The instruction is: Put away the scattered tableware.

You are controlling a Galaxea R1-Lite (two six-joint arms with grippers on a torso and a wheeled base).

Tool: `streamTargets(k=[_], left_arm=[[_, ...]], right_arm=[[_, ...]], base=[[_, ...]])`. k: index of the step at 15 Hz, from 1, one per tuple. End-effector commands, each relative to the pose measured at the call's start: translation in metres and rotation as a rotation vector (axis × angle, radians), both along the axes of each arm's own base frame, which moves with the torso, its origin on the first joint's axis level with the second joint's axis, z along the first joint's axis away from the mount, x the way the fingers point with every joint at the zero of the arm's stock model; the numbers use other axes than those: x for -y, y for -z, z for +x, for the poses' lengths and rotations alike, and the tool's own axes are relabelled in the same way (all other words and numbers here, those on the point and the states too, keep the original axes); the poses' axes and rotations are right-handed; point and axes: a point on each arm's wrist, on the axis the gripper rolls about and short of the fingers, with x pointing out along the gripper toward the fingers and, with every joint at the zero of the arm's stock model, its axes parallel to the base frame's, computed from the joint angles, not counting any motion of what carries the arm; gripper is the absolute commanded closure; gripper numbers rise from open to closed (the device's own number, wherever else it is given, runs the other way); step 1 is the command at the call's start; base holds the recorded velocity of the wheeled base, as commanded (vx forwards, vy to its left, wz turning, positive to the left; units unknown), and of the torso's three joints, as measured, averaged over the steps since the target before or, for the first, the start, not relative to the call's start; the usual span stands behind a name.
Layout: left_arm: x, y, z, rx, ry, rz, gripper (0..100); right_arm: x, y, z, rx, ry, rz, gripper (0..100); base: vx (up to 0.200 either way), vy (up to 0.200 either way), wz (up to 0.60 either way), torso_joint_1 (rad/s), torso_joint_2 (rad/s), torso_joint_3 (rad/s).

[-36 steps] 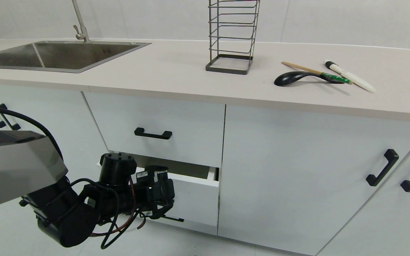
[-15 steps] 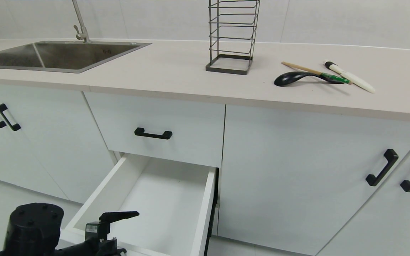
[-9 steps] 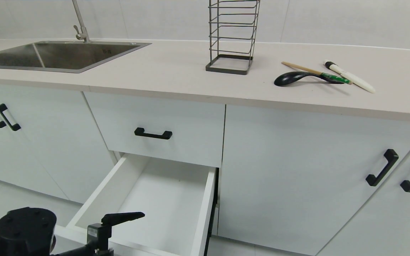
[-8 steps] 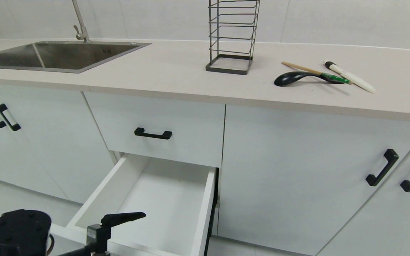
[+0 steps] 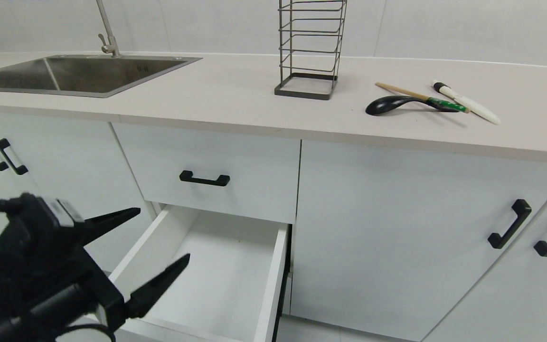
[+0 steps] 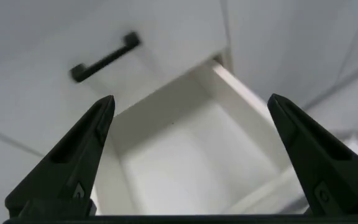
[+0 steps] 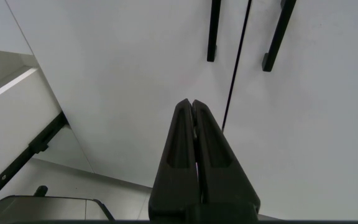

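Tableware (image 5: 467,102) lies on the table (image 5: 226,102), drawer (image 5: 274,270) open below.
My left pincer (image 5: 163,233) is spread empty, right pincer (image 7: 193,107) clenched; a careless reach could sweep the black spoon (image 5: 390,104) off.

Pale desk (image 5: 235,95), sink (image 5: 79,73) set in at its left end, wire rack (image 5: 309,52) upright mid-desk, black spoon (image 5: 392,103), wooden stick (image 5: 416,95) and white utensil (image 5: 466,102) lying close together at right

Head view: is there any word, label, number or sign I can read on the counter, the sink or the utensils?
Nothing here can be read.
Sink: a small mark on the inner back wall, too blurred to read.
Wooden stick: a green band near one end, any print on it too small to read.
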Motion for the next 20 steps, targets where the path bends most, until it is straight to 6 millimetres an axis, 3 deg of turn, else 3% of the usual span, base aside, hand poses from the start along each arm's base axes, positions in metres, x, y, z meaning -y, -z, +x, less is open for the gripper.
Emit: streamTargets(k=[1, 3, 5, 6, 7, 10, 12, 15, 18, 20], left_arm=[[-0.013, -0.026, 0.021, -0.125, -0.143, -0.207, 0], [-0.027, -0.024, 0.042, -0.171, -0.078, -0.324, 0], [-0.034, 0.002, 0.025, -0.121, -0.063, -0.274, 0], [-0.034, 0.003, 0.023, -0.118, -0.063, -0.27, 0], [-0.043, 0.015, -0.003, -0.012, -0.056, -0.19, 0], [-0.061, 0.005, -0.038, 0.182, -0.119, -0.157, 0], [-0.069, 0.011, -0.077, 0.311, -0.126, -0.163, 0], [-0.077, 0.021, -0.121, 0.38, -0.137, -0.167, 0], [-0.08, 0.031, -0.143, 0.349, -0.247, -0.145, 0], [-0.078, 0.048, -0.142, 0.312, -0.32, -0.125, 0]], right_arm=[[0.0, 0.0, 0.0, 0.001, -0.001, 0.0, 100], [0.0, 0.0, 0.0, 0.0, -0.001, 0.0, 100], [0.0, 0.0, 0.0, 0.001, -0.001, 0.0, 100], [0.0, 0.0, 0.0, 0.0, -0.001, 0.0, 100], [0.0, 0.0, 0.0, 0.0, -0.001, 0.0, 100], [0.0, 0.0, 0.0, 0.0, -0.001, 0.0, 100], [0.0, 0.0, 0.0, 0.0, -0.001, 0.0, 100], [0.0, 0.0, 0.0, 0.0, -0.001, 0.0, 100], [0.0, 0.0, 0.0, 0.0, -0.001, 0.0, 100], [0.0, 0.0, 0.0, 0.0, -0.001, 0.0, 100]], base=[[0.0, 0.0, 0.0, 0.0, 0.0, 0.0], [0.0, 0.0, 0.0, 0.0, 0.0, 0.0], [0.0, 0.0, 0.0, 0.0, 0.0, 0.0], [0.0, 0.0, 0.0, 0.0, 0.0, 0.0], [0.0, 0.0, 0.0, 0.0, 0.0, 0.0], [0.0, 0.0, 0.0, 0.0, 0.0, 0.0], [0.0, 0.0, 0.0, 0.0, 0.0, 0.0], [0.0, 0.0, 0.0, 0.0, 0.0, 0.0], [0.0, 0.0, 0.0, 0.0, 0.0, 0.0], [0.0, 0.0, 0.0, 0.0, 0.0, 0.0]])
